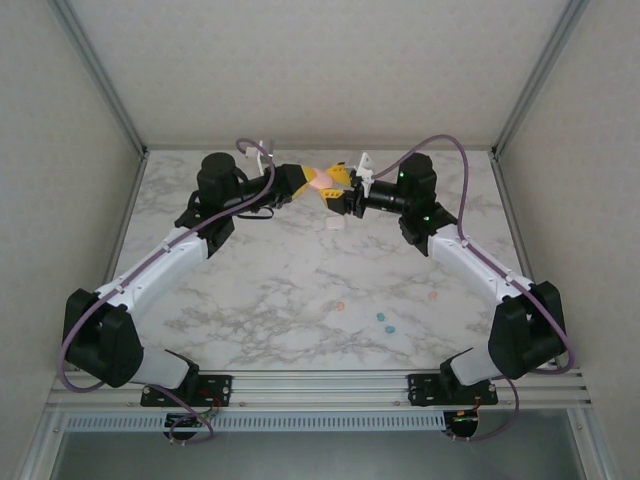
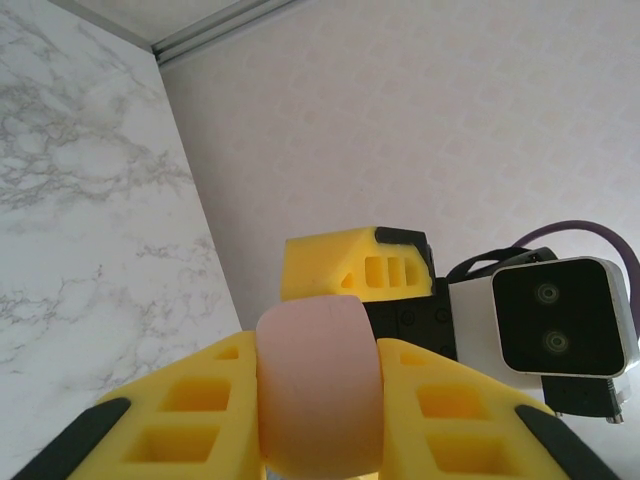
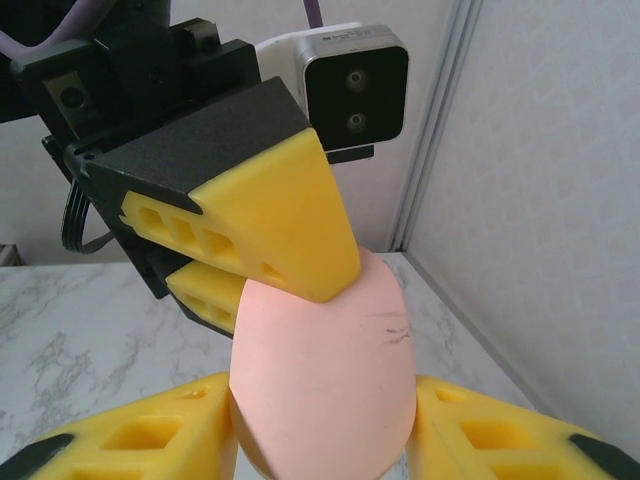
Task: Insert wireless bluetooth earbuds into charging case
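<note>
Pink case [image 1: 322, 180] between left end effector [image 2: 320, 380] and right end effector [image 3: 322, 410]

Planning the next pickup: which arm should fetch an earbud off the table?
Right, probably: the left gripper clamps the pink case, and the loose earbuds lie nearer the right arm.

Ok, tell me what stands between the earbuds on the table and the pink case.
Nothing visible blocks the path. The pink case is up off the table, clamped in the left fingers with the right fingers flanking it, beyond the earbuds lying there.
</note>
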